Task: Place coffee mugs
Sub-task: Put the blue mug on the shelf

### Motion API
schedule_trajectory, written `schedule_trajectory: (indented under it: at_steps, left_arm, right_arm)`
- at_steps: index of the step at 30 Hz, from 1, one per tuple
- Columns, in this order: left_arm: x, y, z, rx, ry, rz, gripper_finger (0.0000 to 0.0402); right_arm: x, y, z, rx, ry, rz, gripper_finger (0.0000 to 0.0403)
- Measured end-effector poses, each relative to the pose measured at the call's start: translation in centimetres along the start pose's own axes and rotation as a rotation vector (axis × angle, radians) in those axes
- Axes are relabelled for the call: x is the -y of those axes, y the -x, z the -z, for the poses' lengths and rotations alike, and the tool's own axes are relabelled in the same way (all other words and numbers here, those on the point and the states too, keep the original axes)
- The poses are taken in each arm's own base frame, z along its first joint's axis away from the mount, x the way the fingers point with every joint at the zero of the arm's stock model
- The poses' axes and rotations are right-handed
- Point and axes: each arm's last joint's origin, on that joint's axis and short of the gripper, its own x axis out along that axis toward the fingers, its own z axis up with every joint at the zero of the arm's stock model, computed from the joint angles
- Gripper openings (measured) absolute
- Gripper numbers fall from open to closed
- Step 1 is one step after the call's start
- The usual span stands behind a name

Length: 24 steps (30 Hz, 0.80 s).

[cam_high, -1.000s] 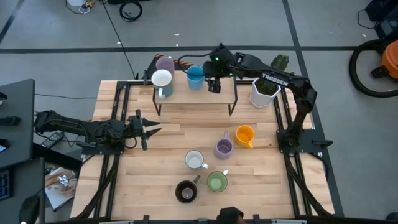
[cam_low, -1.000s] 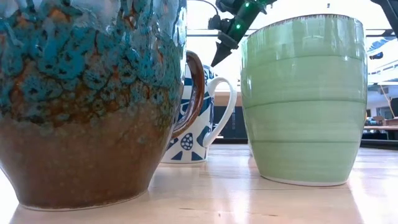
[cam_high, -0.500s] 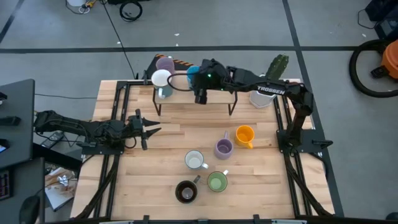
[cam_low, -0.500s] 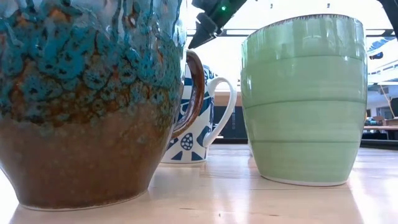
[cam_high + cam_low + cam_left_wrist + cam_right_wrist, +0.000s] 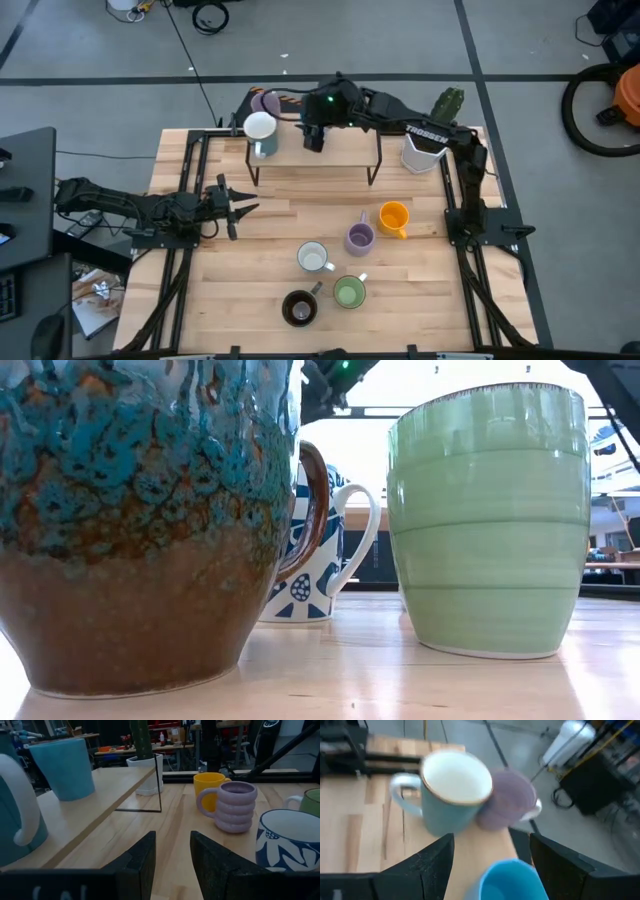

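Right end effector [image 5: 314, 140] (fingers spread) above blue mug [image 5: 510, 881], on shelf [image 5: 345, 152]

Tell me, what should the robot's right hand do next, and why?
Probably close on the blue mug to adjust it. The right gripper hangs open and empty over the blue mug, already on the shelf; the orange one waits on the table.

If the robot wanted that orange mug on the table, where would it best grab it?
Probably by the rim, from straight above. The orange mug stands upright with its mouth open, handle away from the lilac mug close beside it, so one finger inside and one outside the wall opposite that neighbour looks clearest.
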Motion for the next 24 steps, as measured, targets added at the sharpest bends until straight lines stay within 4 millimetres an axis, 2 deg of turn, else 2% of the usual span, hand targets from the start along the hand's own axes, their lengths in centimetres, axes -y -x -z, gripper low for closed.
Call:
schedule_trajectory:
  at_steps: [4,8,14,24]
  left_arm:
    - [0.0,0.0,0.1,-0.007,-0.003,-0.002,0.0128]
    - [0.0,0.0,0.1,-0.01,-0.005,-0.001,0.0128]
    - [0.0,0.0,0.2,-0.015,-0.006,-0.001,0.0128]
    - [0.0,0.0,0.2,-0.016,0.0,-0.001,0.0128]
  right_arm:
    - [0.0,-1.9,1.1,-0.078,-0.008,-0.009,0.0265]
    - [-1.1,-3.5,2.3,-0.178,0.008,0.007,0.0265]
    - [-1.0,-3.5,2.6,-0.217,-0.005,0.045,0.0242]
    - [-0.7,-3.7,3.6,-0.271,-0.063,-0.024,0.0163]
